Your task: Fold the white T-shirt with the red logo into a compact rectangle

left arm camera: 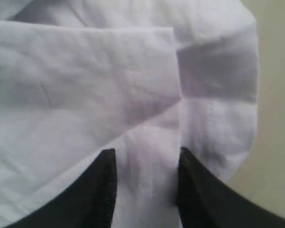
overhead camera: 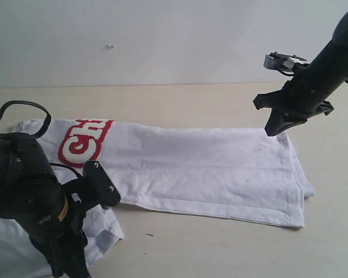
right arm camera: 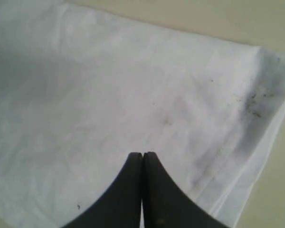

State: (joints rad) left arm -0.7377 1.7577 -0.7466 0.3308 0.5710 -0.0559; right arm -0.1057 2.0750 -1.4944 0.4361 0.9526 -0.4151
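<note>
The white T-shirt (overhead camera: 209, 168) lies on the table folded into a long band, its red logo (overhead camera: 84, 142) partly showing at the left end. A loose flap hangs off the front left by my left arm (overhead camera: 29, 197). In the left wrist view my left gripper (left arm camera: 145, 159) is low over the white T-shirt (left arm camera: 85, 80), jaws apart with a raised ridge of cloth between them. My right gripper (overhead camera: 274, 132) hovers just above the far right corner of the shirt. It is shut with nothing in it (right arm camera: 142, 156), over flat cloth (right arm camera: 109, 85) with dark smudges near the hem.
The beige table (overhead camera: 220, 243) stretches in front of and to the right of the shirt. A pale wall (overhead camera: 162, 40) rises behind it. Bare tabletop shows beside the cloth in both wrist views (left arm camera: 275, 95) (right arm camera: 180, 14).
</note>
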